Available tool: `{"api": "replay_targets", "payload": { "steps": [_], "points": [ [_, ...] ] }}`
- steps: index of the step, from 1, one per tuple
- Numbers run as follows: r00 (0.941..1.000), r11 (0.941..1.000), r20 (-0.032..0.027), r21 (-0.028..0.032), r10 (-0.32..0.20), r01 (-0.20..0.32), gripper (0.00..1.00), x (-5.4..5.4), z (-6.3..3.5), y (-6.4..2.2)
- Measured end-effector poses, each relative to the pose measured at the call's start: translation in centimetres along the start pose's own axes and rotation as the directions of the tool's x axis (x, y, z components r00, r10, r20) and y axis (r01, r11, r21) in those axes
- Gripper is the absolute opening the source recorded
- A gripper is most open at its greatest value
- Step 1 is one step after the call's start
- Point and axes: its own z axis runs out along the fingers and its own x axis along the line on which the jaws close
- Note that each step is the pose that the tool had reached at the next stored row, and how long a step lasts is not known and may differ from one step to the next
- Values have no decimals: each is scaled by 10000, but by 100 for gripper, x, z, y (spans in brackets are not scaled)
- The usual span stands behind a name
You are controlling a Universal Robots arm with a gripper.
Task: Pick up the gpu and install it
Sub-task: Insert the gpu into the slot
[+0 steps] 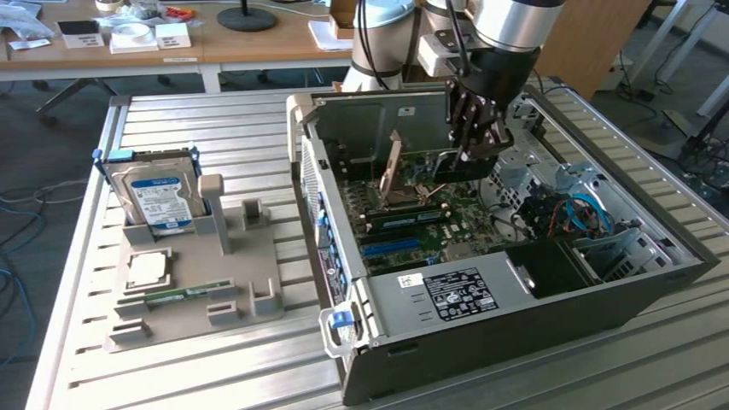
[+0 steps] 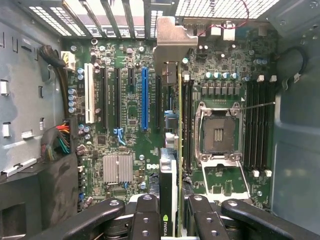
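My gripper (image 1: 469,158) is down inside the open PC case (image 1: 490,295), shut on the gpu (image 1: 395,166). In the wrist view the gpu (image 2: 172,125) shows edge-on: a thin green board with a black cooler, held between the black fingers (image 2: 145,212), and its silver end bracket (image 2: 172,40) points toward the case's rear slot openings. The card stands upright over the motherboard (image 2: 125,130), between the blue expansion slot (image 2: 144,97) and the CPU socket (image 2: 219,132). Whether its edge sits in a slot I cannot tell.
On the slatted table, at the exterior view's left, a grey holder tray (image 1: 262,273) carries a blue-labelled hard drive (image 1: 160,201), a CPU (image 1: 148,269) and a RAM stick (image 1: 183,295). Cables (image 1: 569,213) and a drive cage crowd the case's far side. A desk stands behind.
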Motion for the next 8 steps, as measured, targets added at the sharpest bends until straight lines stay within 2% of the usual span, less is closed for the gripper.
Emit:
{"api": "replay_targets", "payload": {
  "steps": [8],
  "points": [
    [10000, 10000, 3, 5, 0, 0, 26, 2, 35, 25]
  ]
}}
